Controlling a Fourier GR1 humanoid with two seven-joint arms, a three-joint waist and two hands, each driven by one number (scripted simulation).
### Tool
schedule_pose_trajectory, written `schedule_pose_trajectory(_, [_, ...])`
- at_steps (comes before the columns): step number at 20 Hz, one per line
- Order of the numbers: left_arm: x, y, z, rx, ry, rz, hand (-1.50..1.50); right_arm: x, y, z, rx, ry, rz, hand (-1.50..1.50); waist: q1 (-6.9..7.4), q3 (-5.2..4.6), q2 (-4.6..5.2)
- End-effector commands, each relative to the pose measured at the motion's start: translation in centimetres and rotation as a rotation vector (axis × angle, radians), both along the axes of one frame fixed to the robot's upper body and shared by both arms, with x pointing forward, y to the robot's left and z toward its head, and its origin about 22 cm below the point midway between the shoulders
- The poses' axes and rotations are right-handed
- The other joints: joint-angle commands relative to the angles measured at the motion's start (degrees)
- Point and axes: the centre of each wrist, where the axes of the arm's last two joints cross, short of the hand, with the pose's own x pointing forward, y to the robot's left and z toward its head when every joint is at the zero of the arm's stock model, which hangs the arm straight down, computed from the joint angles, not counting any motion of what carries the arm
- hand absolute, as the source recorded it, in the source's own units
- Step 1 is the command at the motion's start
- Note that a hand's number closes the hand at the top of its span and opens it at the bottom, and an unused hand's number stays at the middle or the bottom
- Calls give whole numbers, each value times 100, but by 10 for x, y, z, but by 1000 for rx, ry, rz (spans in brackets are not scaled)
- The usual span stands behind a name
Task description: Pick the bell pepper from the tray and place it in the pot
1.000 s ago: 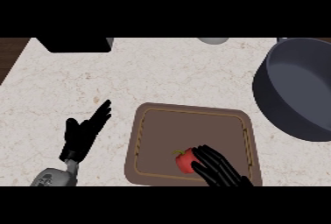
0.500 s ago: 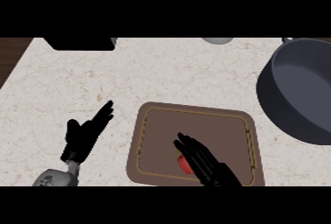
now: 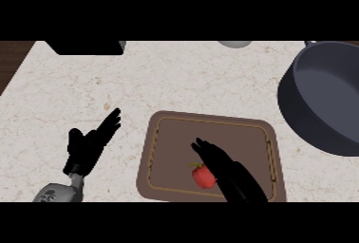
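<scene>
A small red bell pepper [image 3: 203,176] with a green stem lies near the front of the brown tray [image 3: 168,137]. My right hand [image 3: 223,166] is stretched out over the tray, fingers straight, its edge just right of the pepper and partly covering it. The large dark pot [image 3: 324,99] stands at the right of the counter, cut off by the view's edge. At the lower left my left hand [image 3: 89,144] rests open on the pale counter, fingers pointing up.
A black object [image 3: 84,46] sits at the counter's back left, and a grey round object [image 3: 235,43] at the back middle. The dark wooden edge [image 3: 10,59] of the counter shows at the far left.
The right hand has slid forward and left over the tray with fingers extended, now lying beside the pepper. The view has shifted slightly. The left hand has stayed in place.
</scene>
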Motion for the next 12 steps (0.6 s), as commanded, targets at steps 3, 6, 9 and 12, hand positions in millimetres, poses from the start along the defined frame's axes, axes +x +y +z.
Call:
schedule_pose_trajectory(3, [-7, -22, -5, 6, 6, -12, 0, 14, -26, -24, 10, -73, -32, -150, -11, 2, -5])
schedule_pose_trajectory(6, [-1, 3, -17, -1, 7, -8, 0, 37, -49, -23, 78, -54, -15, -150, -9, 1, 3])
schedule_pose_trajectory(9, [0, -3, -17, 27, 6, -2, 0, 28, -58, -58, 118, -21, 10, -150, -8, 2, 4])
schedule_pose_trajectory(12, [-1, -12, -8, 0, 9, 9, 0, 31, -57, -49, 243, -3, 50, -150, -1, 3, 0])
